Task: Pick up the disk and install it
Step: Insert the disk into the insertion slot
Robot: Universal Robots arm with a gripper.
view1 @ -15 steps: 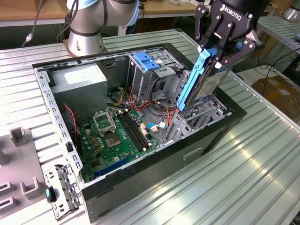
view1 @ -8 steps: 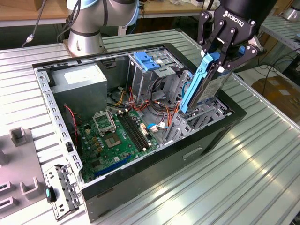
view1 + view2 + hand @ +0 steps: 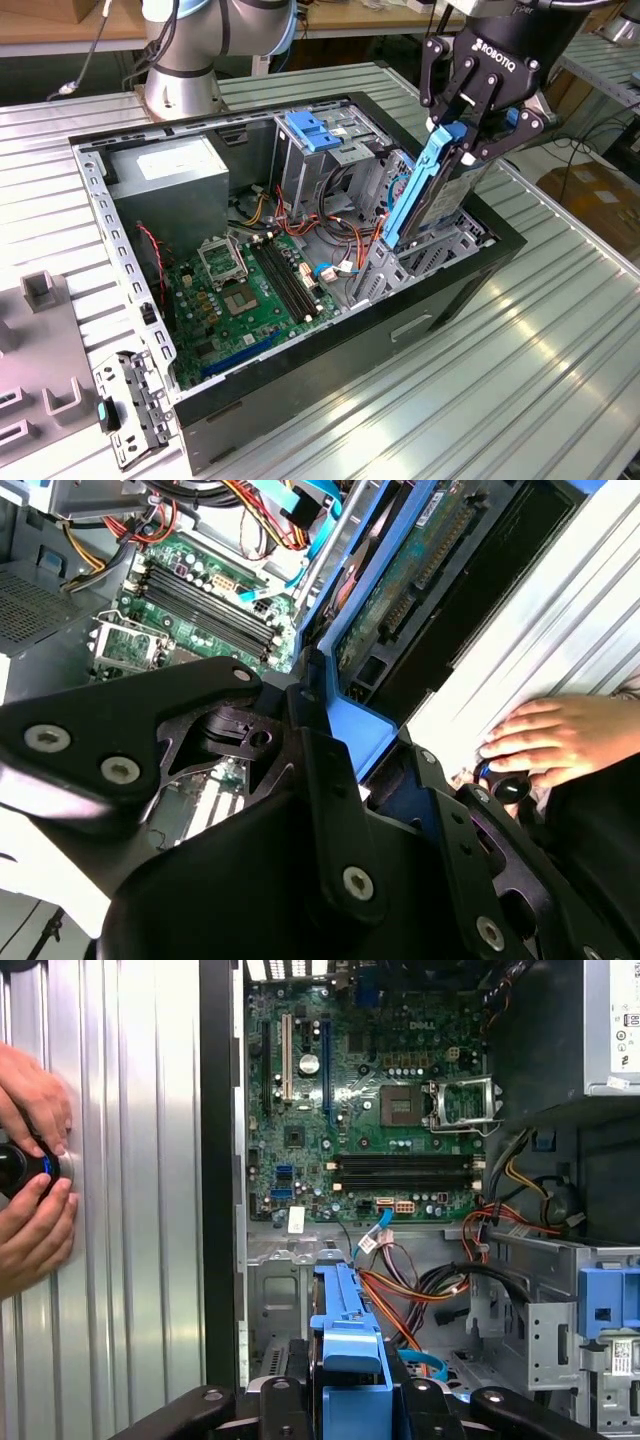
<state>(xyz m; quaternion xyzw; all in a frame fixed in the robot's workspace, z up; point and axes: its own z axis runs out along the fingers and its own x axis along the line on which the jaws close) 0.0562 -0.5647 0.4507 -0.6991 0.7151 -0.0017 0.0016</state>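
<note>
the gripper [image 3: 468, 140] is clamped on the upper end of the disk [image 3: 425, 190], holding it on edge and about upright, so that its lower end enters the metal drive cage [image 3: 440, 250] of the open computer case [image 3: 300, 400]. the case lies on its side on the ribbed worktop [image 3: 540, 370], with the cage at its end toward the exterior view's right. the disk's blue rails face the cage walls, probably to run in its guides. in the first wrist view a person's hands [image 3: 30, 1190] hold a dark knob [image 3: 20, 1165] on the worktop beside the case.
</note>
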